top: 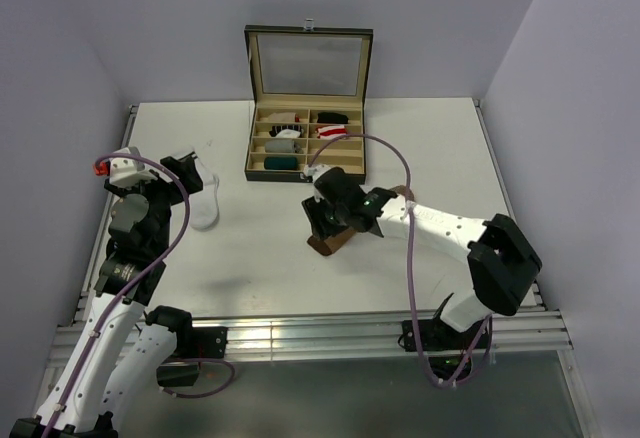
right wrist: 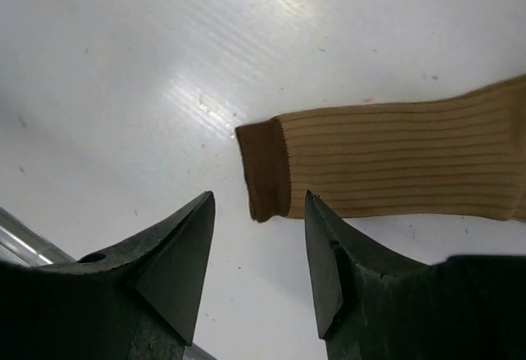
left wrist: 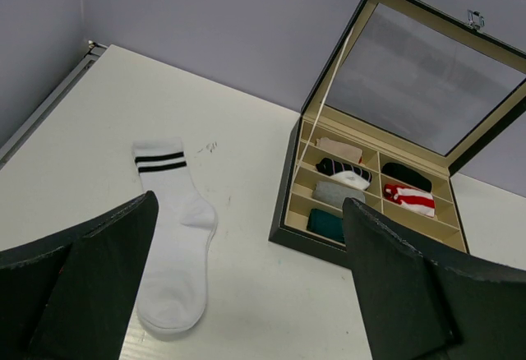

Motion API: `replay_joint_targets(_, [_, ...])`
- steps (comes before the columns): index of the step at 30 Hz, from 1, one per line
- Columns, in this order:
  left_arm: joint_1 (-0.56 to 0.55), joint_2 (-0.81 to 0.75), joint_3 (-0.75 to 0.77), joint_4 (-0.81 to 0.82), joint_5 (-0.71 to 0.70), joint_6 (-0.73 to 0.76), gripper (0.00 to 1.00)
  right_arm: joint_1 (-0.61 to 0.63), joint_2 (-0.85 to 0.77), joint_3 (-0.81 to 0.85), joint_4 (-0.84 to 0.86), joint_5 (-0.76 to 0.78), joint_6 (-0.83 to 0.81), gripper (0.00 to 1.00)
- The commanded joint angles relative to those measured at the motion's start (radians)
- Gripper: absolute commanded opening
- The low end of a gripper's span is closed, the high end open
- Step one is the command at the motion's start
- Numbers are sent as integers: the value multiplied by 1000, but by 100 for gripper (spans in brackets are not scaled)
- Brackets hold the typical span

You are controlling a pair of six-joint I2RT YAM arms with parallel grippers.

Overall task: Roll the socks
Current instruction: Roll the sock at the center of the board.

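My right gripper [right wrist: 255, 253] has its jaws partly apart and holds nothing: bare table [right wrist: 123, 64] shows between the two dark fingers [right wrist: 177, 270]. Just beyond the tips lies the tan-brown sock [right wrist: 394, 163], flat on the table. In the wrist view its darker cuff [right wrist: 263, 167] points left and the ribbed leg runs right, out of the picture. From above I see its long axis on a diagonal, cuff towards the near left and the rest passing under the right arm towards the far right.

My left gripper [left wrist: 251, 204] stands wide open and empty over the left side of the table. The white sock [left wrist: 177, 245] lies flat ahead of it, long axis running near to far, with the two dark cuff stripes [left wrist: 160, 161] at the far end and the toe nearest the camera.

The red-and-white striped sock [left wrist: 409, 198] sits in a right-hand compartment of the open box [left wrist: 283, 212], among other small bundles.
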Motion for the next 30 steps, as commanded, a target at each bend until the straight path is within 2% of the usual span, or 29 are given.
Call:
replay_joint_targets(1, [-3,5,21,12,10,10,99,85,-32,-40,36,114,-129,55])
replay_joint_targets(6, [-3,17,19,12,10,7,99,183,12,-50,41,195,-163,55])
replay_joint_targets(15, [-3,20,19,12,11,7,99,228,108,-47,58,295,-177,56])
replay_joint_targets(25, [-3,18,18,12,13,7,99,254,189,-12,33,289,-167,54])
replay_joint_targets(30, [-3,17,18,12,10,7,99,254,229,3,10,280,-134,50])
